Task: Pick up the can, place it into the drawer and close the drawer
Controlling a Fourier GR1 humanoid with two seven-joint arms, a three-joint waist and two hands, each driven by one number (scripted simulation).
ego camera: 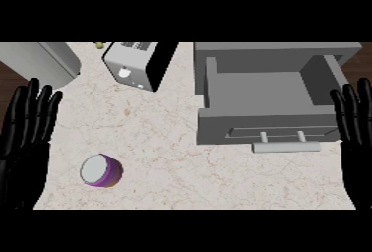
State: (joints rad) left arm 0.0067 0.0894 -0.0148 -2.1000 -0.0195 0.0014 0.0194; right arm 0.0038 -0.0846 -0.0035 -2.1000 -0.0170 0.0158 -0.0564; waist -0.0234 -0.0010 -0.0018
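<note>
We locate the purple cylindrical can with a pale lid [100,171] upright on the near left of the beige marble counter [167,147]. The grey box-shaped drawer [265,98] stands pulled open at far right, its interior holding nothing. Our black left hand [25,133] rests flat-fingered just left of the can, grasping nothing; our black right hand [356,133] likewise, beside the drawer.

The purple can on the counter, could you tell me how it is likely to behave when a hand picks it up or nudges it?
The purple can stands upright on the counter, so a nudge would probably slide it, not roll it. It looks squat, wide for its height, so tipping seems unlikely. Its smooth round wall might slip between fingers; once on its side it would likely roll.
</note>
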